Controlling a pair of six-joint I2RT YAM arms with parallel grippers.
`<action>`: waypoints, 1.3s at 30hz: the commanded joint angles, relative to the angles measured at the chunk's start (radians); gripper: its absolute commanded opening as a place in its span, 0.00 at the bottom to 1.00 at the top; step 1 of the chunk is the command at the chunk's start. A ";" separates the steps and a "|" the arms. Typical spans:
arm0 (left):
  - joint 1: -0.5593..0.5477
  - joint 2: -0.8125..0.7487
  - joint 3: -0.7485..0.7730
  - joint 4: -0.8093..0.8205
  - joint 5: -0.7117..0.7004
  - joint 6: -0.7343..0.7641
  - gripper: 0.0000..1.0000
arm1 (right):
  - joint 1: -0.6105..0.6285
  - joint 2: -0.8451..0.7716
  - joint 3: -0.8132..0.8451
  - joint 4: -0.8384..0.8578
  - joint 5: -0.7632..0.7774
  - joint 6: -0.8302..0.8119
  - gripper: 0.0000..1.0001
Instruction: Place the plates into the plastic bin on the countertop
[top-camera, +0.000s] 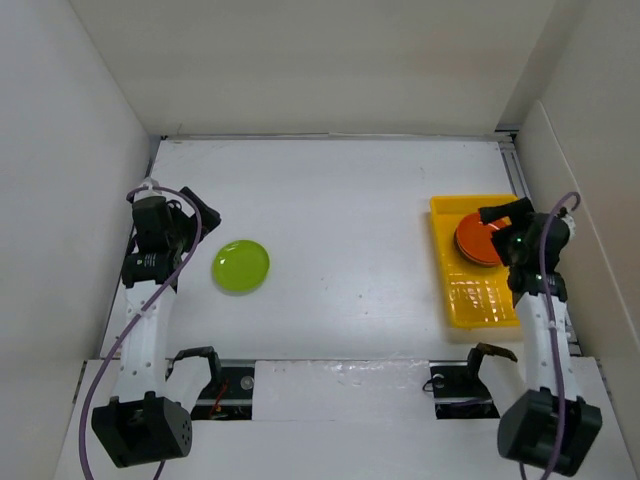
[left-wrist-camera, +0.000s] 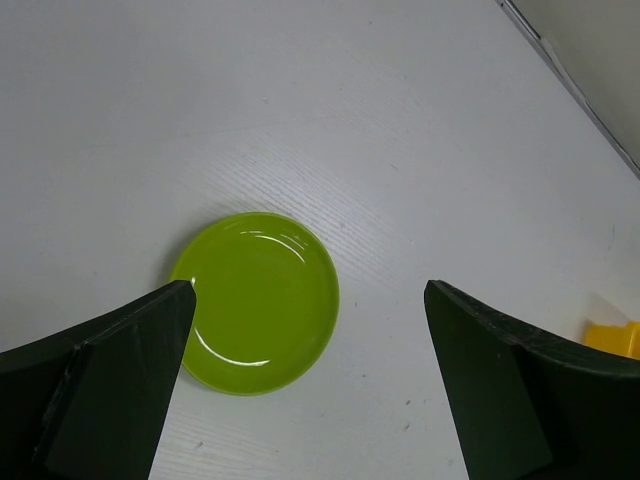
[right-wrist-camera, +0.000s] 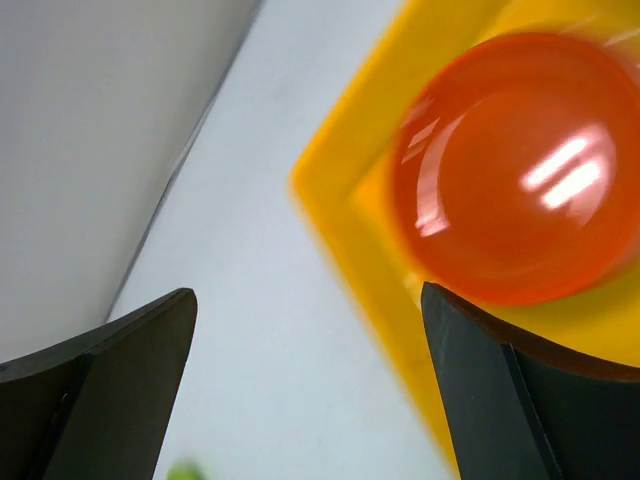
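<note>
A lime green plate (top-camera: 240, 266) lies on the white countertop (top-camera: 350, 200) left of centre. My left gripper (top-camera: 200, 226) hangs open just left of and above it. In the left wrist view the lime green plate (left-wrist-camera: 255, 303) sits beside the left finger, with the left gripper (left-wrist-camera: 310, 290) holding nothing. An orange plate (top-camera: 478, 240) rests in the far half of the yellow plastic bin (top-camera: 482, 300) at the right. My right gripper (top-camera: 502, 226) is open over that plate. The right wrist view shows the orange plate (right-wrist-camera: 520, 170) inside the bin's rim (right-wrist-camera: 340, 230), with the right gripper (right-wrist-camera: 308, 295) empty.
White walls bound the countertop on the left, back and right. The bin stands close to the right wall. A metal rail (top-camera: 515, 170) runs along the right edge. The arm bases and cables sit at the near edge.
</note>
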 joint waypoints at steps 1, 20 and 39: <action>0.005 -0.005 -0.015 0.035 -0.008 -0.015 1.00 | 0.253 -0.038 0.006 0.101 -0.103 -0.016 1.00; 0.272 0.098 0.011 -0.040 -0.075 -0.038 1.00 | 1.192 1.144 0.653 0.501 -0.146 0.077 0.94; 0.272 0.058 -0.038 0.012 0.010 -0.038 1.00 | 1.181 1.460 0.882 0.492 -0.300 0.185 0.00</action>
